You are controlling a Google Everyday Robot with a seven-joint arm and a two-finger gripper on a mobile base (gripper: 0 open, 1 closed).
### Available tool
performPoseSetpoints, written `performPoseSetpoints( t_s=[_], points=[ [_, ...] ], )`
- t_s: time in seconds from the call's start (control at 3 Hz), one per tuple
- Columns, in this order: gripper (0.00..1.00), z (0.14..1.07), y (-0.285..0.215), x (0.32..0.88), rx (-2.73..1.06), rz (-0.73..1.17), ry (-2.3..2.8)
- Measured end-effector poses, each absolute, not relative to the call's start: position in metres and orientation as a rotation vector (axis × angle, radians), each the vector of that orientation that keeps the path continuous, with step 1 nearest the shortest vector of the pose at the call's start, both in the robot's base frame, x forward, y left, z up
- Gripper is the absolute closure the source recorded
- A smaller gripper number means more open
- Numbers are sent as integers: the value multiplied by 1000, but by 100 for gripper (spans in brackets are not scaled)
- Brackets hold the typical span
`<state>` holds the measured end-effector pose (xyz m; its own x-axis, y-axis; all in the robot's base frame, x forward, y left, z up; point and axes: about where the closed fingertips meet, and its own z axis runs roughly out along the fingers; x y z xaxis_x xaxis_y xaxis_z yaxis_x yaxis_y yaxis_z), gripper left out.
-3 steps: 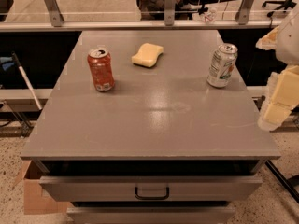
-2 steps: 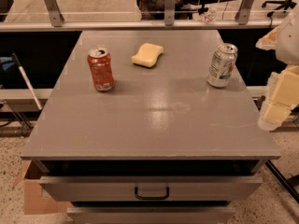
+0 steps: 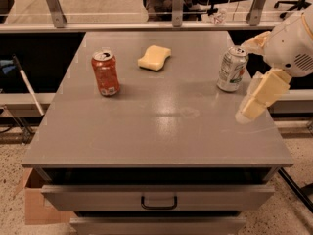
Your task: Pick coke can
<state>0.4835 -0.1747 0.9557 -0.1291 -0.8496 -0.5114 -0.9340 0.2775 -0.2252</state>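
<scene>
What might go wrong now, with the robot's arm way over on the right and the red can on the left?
1. The tool hangs over the grey table's right edge, close beside the silver-white can with green markings; swinging left could knock that can over.
2. The red-orange aluminium coke can stands far across the table, so the nearer silver can might get grabbed by mistake.
3. A low sweep could brush the pale yellow sponge lying between the cans.

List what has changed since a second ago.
The pincer has shifted left, in over the table's right edge, near the silver-white can. Nothing was taken hold of. The coke can, the silver-white can and the yellow sponge stayed where they were.
</scene>
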Motion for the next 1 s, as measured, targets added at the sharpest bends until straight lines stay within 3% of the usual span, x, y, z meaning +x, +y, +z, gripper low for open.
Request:
performPoseSetpoints(
  t_s=[0.33,1.0],
  points=[
    [0,952,-139,507,-1549,460,1816],
    [0,962,-81,515,-1509,698,1641]
  ],
)
